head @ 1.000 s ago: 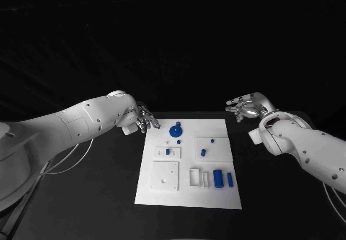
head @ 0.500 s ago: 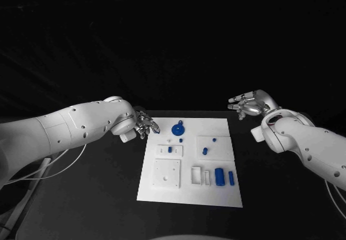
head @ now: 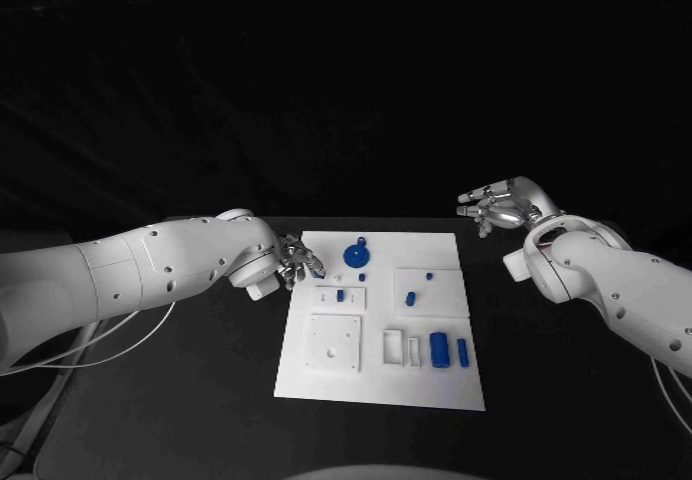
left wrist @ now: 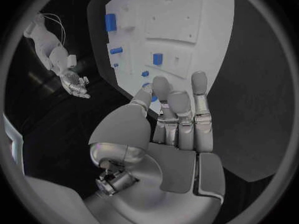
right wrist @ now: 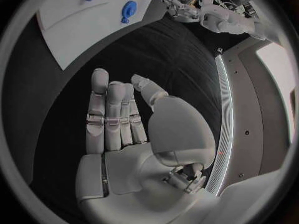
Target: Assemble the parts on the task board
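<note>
My left hand [head: 299, 262] hovers at the board's [head: 332, 385] far-left corner, fingers loosely together, holding a small blue part. Right hand [head: 495, 209] waits clear, fingers apart.

Blue parts [head: 437, 351] lie on the white task board [head: 378, 385] upon a black table [head: 188, 390].
</note>
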